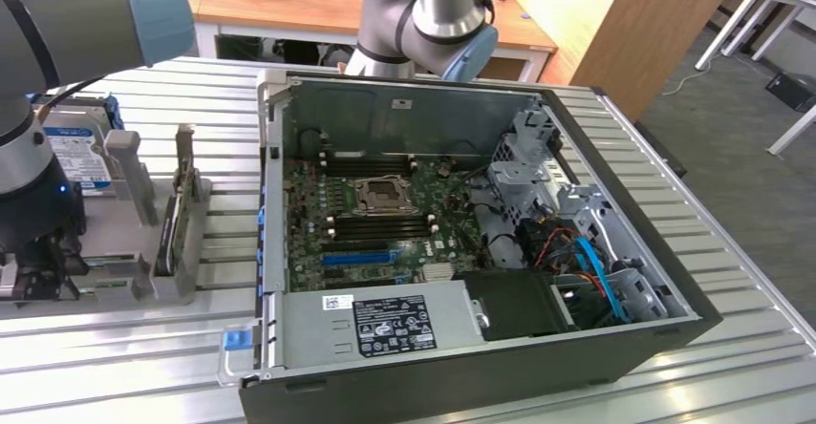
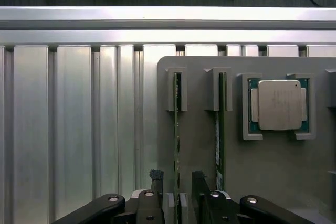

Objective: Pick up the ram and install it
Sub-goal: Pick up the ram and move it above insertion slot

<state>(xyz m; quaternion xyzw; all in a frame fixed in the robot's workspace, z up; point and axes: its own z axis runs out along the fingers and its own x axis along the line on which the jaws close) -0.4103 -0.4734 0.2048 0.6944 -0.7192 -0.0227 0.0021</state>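
Observation:
Two green ram sticks stand on edge in slots of a grey holder. The nearer ram runs between my gripper's two fingers, with a small gap on each side, so the gripper is open and straddles it. The second ram stands one slot over, beside the other finger. In the exterior view the gripper hangs low over the holder at the exterior view's left, apart from the open computer case. The motherboard lies inside the case with dark memory slots around the processor socket.
A processor chip sits in a pocket of the holder. A silver hard drive with a blue-and-white label stands in the far end of the holder. A blue slot strip, the power supply and cables fill the case. Ribbed metal table around.

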